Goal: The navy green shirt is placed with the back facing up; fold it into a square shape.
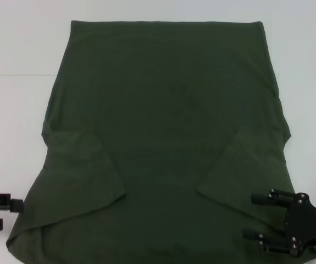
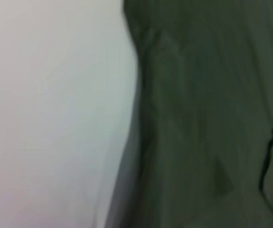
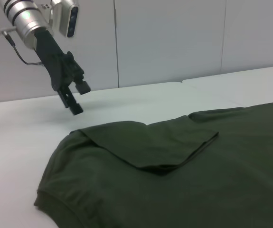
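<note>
The shirt (image 1: 163, 137) lies flat on the white table (image 1: 15, 110), spread out, its near edge closest to us and its far edge straight across the back. Nearest to us, the right gripper (image 1: 256, 215) hovers over the shirt's near right corner with its fingers spread apart, holding nothing. The left gripper (image 1: 6, 213) hangs just off the near left edge of the cloth, above bare table; its fingers also stand apart and empty, as the right wrist view shows. We judge that both are posted at the near corners to take the cloth there. A little farther in, both sleeves (image 1: 86, 170) are already folded inward onto the body, which narrows the shirt toward a rectangle. Beyond them the body lies smooth, with no crosswise fold made yet.
</note>
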Motion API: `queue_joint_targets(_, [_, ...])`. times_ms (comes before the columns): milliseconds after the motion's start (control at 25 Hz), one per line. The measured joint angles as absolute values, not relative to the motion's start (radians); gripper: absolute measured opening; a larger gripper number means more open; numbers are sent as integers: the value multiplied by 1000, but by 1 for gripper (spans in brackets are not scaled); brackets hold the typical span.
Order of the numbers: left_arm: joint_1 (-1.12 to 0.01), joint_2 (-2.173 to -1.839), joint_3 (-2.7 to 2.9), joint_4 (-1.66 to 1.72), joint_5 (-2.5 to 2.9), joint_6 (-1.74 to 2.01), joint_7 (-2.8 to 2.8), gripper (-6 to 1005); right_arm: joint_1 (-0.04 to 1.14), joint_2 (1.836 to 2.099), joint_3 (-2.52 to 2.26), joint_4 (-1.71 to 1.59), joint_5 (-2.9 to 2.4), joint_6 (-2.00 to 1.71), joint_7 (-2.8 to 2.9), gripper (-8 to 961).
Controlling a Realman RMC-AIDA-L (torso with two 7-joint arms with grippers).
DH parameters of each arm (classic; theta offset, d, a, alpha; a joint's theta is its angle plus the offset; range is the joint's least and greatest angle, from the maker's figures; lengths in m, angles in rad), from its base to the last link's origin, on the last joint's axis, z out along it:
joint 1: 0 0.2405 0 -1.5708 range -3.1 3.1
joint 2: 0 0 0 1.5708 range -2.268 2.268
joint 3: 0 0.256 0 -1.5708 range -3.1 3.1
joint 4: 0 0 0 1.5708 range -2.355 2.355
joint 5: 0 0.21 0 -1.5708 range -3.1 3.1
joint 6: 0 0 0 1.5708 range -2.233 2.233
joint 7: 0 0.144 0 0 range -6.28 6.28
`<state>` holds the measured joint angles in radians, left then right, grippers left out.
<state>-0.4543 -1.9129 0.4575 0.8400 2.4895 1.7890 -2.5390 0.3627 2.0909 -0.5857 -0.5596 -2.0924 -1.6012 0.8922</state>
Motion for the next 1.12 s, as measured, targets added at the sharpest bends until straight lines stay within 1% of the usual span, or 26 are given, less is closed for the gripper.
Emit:
queue_joint_targets(280, [-493,-1914,469,810,2602,1778,-2561,844,364,2093,-613,-547,-2092,-1586,883,757])
queue_joint_targets(680, [-495,-1917,475,798,2642,1721,-2552,845,367,2094,-626,-540,-2092,-1576,882,756])
queue_joint_targets(1120, [-504,-1936,502,775,2644,1677,-2510,845,369,2094,-631,-540,-2092,-1569,889,755])
